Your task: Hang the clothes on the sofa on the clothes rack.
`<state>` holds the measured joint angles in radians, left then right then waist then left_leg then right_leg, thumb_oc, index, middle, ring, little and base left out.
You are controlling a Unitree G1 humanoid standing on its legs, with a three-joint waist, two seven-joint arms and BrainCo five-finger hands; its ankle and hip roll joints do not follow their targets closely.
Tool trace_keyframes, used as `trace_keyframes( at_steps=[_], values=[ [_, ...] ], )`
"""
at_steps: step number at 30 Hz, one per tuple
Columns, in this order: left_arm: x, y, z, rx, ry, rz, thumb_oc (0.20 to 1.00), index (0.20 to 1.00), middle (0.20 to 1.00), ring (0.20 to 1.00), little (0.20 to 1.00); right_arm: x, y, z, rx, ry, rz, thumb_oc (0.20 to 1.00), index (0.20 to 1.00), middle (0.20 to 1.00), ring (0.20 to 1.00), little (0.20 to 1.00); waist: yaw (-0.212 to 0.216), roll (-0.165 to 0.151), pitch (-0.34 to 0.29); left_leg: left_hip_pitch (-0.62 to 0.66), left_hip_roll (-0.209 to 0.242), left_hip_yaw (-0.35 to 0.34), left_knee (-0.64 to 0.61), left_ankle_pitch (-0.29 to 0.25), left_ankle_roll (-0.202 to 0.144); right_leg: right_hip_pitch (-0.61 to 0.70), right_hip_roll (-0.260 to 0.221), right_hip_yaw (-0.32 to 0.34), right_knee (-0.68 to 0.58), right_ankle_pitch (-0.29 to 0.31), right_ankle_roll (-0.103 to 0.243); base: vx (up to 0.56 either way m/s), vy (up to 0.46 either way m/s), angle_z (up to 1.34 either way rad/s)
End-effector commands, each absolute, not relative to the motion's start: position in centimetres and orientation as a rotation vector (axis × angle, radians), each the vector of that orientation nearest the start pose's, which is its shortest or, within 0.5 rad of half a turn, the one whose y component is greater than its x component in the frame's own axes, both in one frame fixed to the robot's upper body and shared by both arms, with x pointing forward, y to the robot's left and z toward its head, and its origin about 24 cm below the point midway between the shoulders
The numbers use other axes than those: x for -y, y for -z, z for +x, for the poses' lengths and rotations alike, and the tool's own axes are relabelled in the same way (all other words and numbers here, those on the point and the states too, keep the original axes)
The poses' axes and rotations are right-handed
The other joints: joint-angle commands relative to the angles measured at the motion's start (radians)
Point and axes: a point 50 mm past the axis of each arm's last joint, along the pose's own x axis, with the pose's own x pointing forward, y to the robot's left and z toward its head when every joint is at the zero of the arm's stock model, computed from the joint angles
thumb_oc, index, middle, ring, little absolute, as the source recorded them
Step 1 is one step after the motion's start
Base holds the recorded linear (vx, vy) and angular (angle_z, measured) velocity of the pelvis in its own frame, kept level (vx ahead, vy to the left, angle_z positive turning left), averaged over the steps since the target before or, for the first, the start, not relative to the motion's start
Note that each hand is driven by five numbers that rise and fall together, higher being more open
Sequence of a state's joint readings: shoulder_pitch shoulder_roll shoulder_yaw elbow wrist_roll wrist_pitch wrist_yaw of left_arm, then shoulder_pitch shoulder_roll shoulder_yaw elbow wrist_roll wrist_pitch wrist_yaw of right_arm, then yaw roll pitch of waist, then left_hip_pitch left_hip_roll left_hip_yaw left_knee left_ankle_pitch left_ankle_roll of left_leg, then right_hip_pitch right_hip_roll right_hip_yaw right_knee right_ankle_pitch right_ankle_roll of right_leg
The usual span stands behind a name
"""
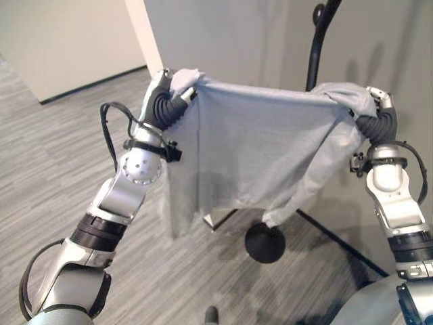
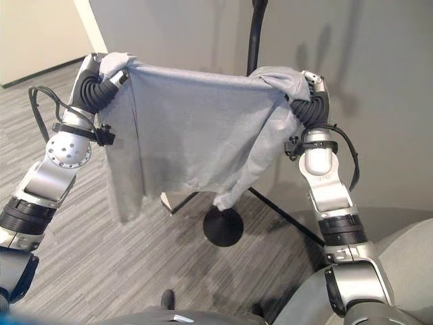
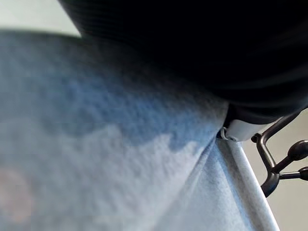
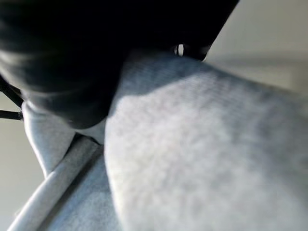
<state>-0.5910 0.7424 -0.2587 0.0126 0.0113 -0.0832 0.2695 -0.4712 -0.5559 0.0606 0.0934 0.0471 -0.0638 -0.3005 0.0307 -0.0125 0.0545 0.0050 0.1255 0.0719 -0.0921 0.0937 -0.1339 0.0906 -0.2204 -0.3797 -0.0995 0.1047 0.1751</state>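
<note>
The rack (image 1: 318, 51), a black pole on a round black base (image 1: 264, 242), stands against the pale wall beyond the arms; its hooks (image 3: 281, 163) show in the left wrist view.

A grey garment (image 1: 254, 145) hangs spread in front of the rack, well above the floor, its top edge stretched level and crosswise between the two hands. The pole rises behind the right half of that edge, so the right hand (image 1: 375, 101) is nearer the rack than the left hand (image 1: 162, 91).

The cloth drapes over both hands and bunches at each upper corner, appearing to be held there. The fingers are clenched on the fabric.

Judging from this, the coming move depends on carrying the long top edge forward and up to the pole's hooks, which lie behind the garment.
</note>
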Motion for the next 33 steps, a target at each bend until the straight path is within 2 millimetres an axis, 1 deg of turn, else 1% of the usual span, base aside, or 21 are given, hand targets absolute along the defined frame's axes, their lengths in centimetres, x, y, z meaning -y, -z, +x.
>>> trace_keyframes(
  at_steps=[1, 6, 9, 14, 16, 18, 19, 21, 22, 28, 29, 30, 33],
  values=[
    [-20.4, -25.8, 31.8, 0.754, -0.122, 0.679, 0.2, 0.2, 0.2, 0.2, 0.2, 22.5, -20.6, 31.9, 0.569, 0.25, -0.442, 0.2, 0.2, 0.2, 0.2, 0.2, 0.02, -0.007, -0.059, 0.03, -0.035, 0.056, 0.005, -0.105, 0.013, -0.021, -0.028, 0.031, 0.012, -0.015, 0.087, 0.02, 0.008, -0.04],
    [-20.7, -25.7, 31.7, 0.747, -0.136, 0.676, 0.2, 0.2, 0.2, 0.2, 0.2, 22.6, -19.8, 31.7, 0.547, 0.252, -0.426, 0.2, 0.2, 0.2, 0.2, 0.2, 0.012, -0.004, -0.057, 0.041, -0.029, 0.066, 0.005, -0.109, 0.012, -0.019, -0.031, 0.036, 0.012, -0.017, 0.087, 0.0, 0.0, -0.01],
    [-20.7, -25.7, 31.7, 0.75, -0.14, 0.68, 0.2, 0.2, 0.2, 0.2, 0.2, 22.6, -19.8, 31.6, 0.551, 0.258, -0.423, 0.2, 0.2, 0.2, 0.2, 0.2, 0.005, -0.003, -0.057, 0.05, -0.026, 0.072, 0.005, -0.113, 0.011, -0.016, -0.031, 0.039, 0.012, -0.02, 0.087, 0.02, -0.02, -0.05],
    [-20.2, -26.5, 31.8, 0.777, -0.135, 0.699, 0.2, 0.2, 0.2, 0.2, 0.2, 23.0, -21.0, 31.3, 0.597, 0.289, -0.433, 0.2, 0.2, 0.2, 0.2, 0.2, -0.014, 0.002, -0.058, 0.066, -0.017, 0.086, 0.005, -0.12, 0.01, -0.017, -0.025, 0.049, 0.012, -0.024, 0.087, 0.02, -0.019, -0.1],
    [-20.1, -26.6, 31.8, 0.781, -0.132, 0.698, 0.2, 0.2, 0.2, 0.2, 0.2, 23.2, -21.1, 31.2, 0.602, 0.297, -0.434, 0.2, 0.2, 0.2, 0.2, 0.2, -0.016, 0.003, -0.057, 0.067, -0.015, 0.088, 0.005, -0.12, 0.009, -0.018, -0.024, 0.051, 0.012, -0.023, 0.087, 0.01, -0.012, -0.08],
    [-19.7, -26.9, 31.9, 0.792, -0.121, 0.699, 0.2, 0.2, 0.2, 0.2, 0.2, 23.7, -21.5, 31.0, 0.613, 0.317, -0.445, 0.2, 0.2, 0.2, 0.2, 0.2, -0.031, 0.004, -0.057, 0.073, -0.009, 0.096, 0.005, -0.123, 0.009, -0.023, -0.019, 0.059, 0.012, -0.023, 0.087, 0.01, -0.017, -0.14],
    [-19.7, -26.9, 31.9, 0.792, -0.12, 0.699, 0.2, 0.2, 0.2, 0.2, 0.2, 23.7, -21.5, 31.0, 0.613, 0.318, -0.445, 0.2, 0.2, 0.2, 0.2, 0.2, -0.029, 0.004, -0.057, 0.073, -0.009, 0.097, 0.005, -0.123, 0.009, -0.023, -0.018, 0.061, 0.012, -0.023, 0.087, 0.01, -0.016, -0.15],
    [-19.3, -26.9, 32.0, 0.794, -0.108, 0.702, 0.2, 0.2, 0.2, 0.2, 0.2, 24.3, -21.6, 30.9, 0.611, 0.341, -0.454, 0.2, 0.2, 0.2, 0.2, 0.2, -0.046, 0.004, -0.058, 0.082, -0.002, 0.108, 0.005, -0.127, 0.01, -0.028, -0.014, 0.072, 0.012, -0.023, 0.087, 0.02, -0.01, -0.22],
    [-19.3, -26.9, 32.0, 0.794, -0.108, 0.702, 0.2, 0.2, 0.2, 0.2, 0.2, 24.3, -21.6, 30.8, 0.611, 0.342, -0.454, 0.2, 0.2, 0.2, 0.2, 0.2, -0.045, 0.004, -0.058, 0.082, -0.002, 0.108, 0.005, -0.127, 0.01, -0.029, -0.013, 0.073, 0.012, -0.023, 0.087, 0.02, -0.003, -0.31],
    [-18.6, -27.0, 32.3, 0.796, -0.092, 0.715, 0.2, 0.2, 0.2, 0.2, 0.2, 25.2, -21.9, 30.6, 0.618, 0.378, -0.463, 0.2, 0.2, 0.2, 0.2, 0.2, -0.074, 0.002, -0.062, 0.095, 0.007, 0.129, 0.005, -0.133, 0.011, -0.038, -0.003, 0.099, 0.012, -0.024, 0.087, 0.01, 0.001, -0.21],
    [-18.6, -27.0, 32.3, 0.797, -0.092, 0.715, 0.2, 0.2, 0.2, 0.2, 0.2, 25.2, -21.9, 30.6, 0.618, 0.379, -0.463, 0.2, 0.2, 0.2, 0.2, 0.2, -0.073, 0.002, -0.061, 0.096, 0.007, 0.129, 0.005, -0.133, 0.011, -0.038, -0.003, 0.1, 0.012, -0.024, 0.087, 0.02, 0.005, -0.2],
    [-18.3, -27.1, 32.5, 0.799, -0.084, 0.717, 0.2, 0.2, 0.2, 0.2, 0.2, 25.4, -22.3, 30.5, 0.626, 0.39, -0.473, 0.2, 0.2, 0.2, 0.2, 0.2, -0.084, 0.001, -0.062, 0.102, 0.011, 0.137, 0.005, -0.136, 0.012, -0.042, 0.001, 0.112, 0.012, -0.024, 0.087, 0.01, 0.007, -0.13],
    [-18.0, -27.2, 32.6, 0.804, -0.075, 0.718, 0.2, 0.2, 0.2, 0.2, 0.2, 25.6, -22.6, 30.5, 0.634, 0.399, -0.479, 0.2, 0.2, 0.2, 0.2, 0.2, -0.09, 0.0, -0.064, 0.106, 0.013, 0.145, 0.005, -0.138, 0.011, -0.045, 0.002, 0.119, 0.012, -0.023, 0.087, 0.02, 0.006, -0.18]
  ],
)
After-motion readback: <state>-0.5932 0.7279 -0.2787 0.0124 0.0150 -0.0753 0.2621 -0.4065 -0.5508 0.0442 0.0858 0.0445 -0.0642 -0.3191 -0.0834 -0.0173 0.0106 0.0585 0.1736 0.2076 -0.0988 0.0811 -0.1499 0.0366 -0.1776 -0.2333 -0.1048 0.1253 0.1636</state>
